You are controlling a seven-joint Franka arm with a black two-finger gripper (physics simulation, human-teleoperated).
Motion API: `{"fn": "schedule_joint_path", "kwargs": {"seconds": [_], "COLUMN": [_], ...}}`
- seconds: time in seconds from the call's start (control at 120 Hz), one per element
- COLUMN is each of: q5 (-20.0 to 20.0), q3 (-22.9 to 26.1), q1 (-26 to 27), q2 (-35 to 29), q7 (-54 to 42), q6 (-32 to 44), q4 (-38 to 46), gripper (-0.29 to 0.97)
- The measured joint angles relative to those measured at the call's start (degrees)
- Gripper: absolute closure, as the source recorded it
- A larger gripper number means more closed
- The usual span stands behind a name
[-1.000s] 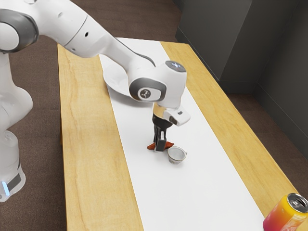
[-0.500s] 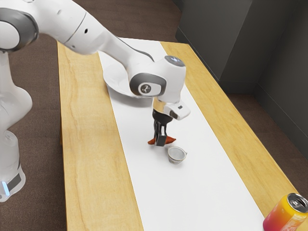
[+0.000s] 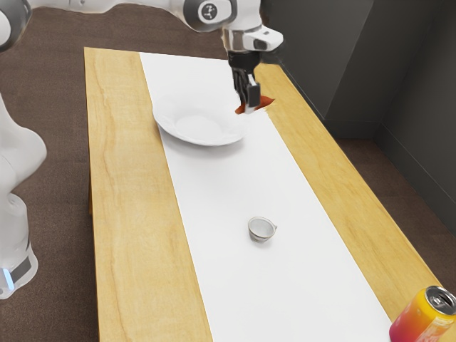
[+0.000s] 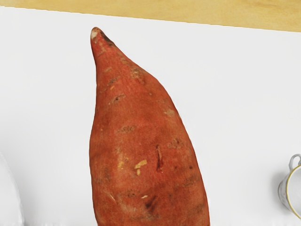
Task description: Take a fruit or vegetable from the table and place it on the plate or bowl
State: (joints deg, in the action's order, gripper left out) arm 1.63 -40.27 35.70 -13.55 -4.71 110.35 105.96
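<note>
One sweet potato (image 3: pixel 262 104) is clamped between the fingers of the gripper (image 3: pixel 249 100), hanging in the air well clear of the white cloth (image 3: pixel 285 285). Since a second ago it has been lifted from the cloth beside the small china cup (image 3: pixel 261 229) and carried up the table (image 3: pixel 121 214) toward the plate (image 3: pixel 199 127). In the wrist view, cloth is seen beneath the potato (image 4: pixel 141 155), with the cup (image 4: pixel 294 188) off to one side. Pick judged complete. The potato is judged to hang just past the plate's rim on the exterior view's right, so a short shift over the plate and a release remain.
</note>
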Motion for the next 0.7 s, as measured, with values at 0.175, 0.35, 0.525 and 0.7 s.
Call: {"fn": "schedule_joint_path", "kwargs": {"seconds": [0.175,0.35,0.525,0.7], "q5": [-1.8,-4.3,-5.9,-6.1], "q3": [-0.6,-1.9,-11.0,-12.1], "q1": [-2.1,-2.8,-4.2,-5.6], "q2": [-3.0,-1.2,6.2,9.3], "q7": [0.1,0.7,1.3,1.8], "q6": [-6.5,-9.6,-10.2,-9.7], "q4": [-3.7,-3.6,-3.5,-2.3], "gripper": [0.54,0.54,0.55,0.56]}}
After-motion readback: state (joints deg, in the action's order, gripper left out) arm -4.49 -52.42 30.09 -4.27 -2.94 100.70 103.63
